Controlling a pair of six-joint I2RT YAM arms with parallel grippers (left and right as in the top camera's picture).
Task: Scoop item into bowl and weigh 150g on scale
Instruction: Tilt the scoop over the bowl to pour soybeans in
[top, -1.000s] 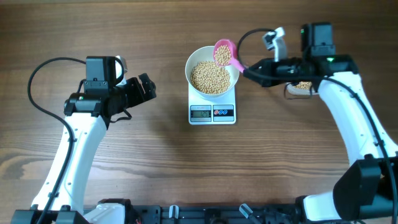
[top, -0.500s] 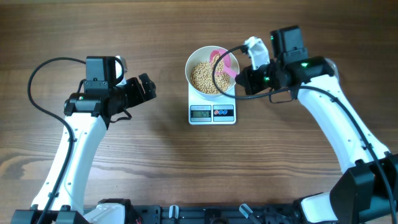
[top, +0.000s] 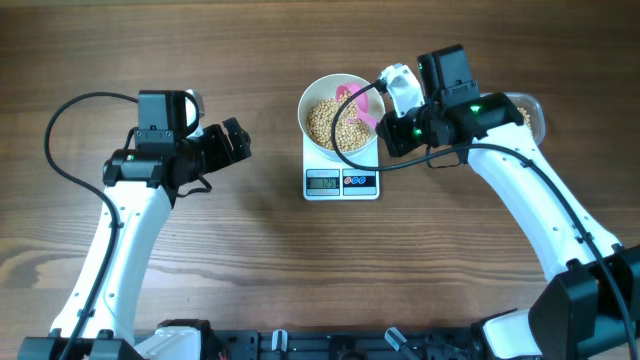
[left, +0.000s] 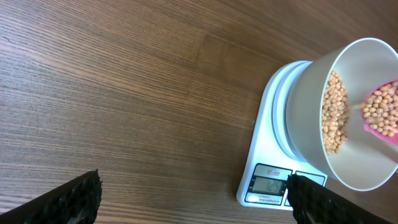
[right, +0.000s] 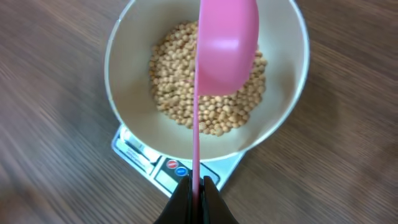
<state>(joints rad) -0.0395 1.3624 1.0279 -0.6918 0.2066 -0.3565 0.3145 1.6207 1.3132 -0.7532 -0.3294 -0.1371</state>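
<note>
The white bowl (top: 318, 98) stands on the white scale (top: 341, 183), and tan beans (top: 328, 125) cover its bottom. My right gripper (top: 388, 124) is shut on the thin handle of a pink scoop (top: 357, 104), which hangs tilted over the bowl's right half with beans in it. In the right wrist view the scoop (right: 227, 43) shows its back above the beans (right: 177, 81), with the handle pinched in the gripper (right: 196, 200). My left gripper (top: 236, 140) is open and holds nothing, left of the scale; its view shows the bowl (left: 311, 106), the scoop (left: 382, 112) and the scale (left: 268, 185).
A clear tub (top: 528, 113) with beans peeks out behind my right arm at the far right. Bare wood table (top: 300, 270) lies all round the scale. Cables loop off both arms.
My right arm has swung left, carrying the scoop from the bowl's right rim to over the beans and tilting it. The tub now shows behind it. The left arm has not moved.
</note>
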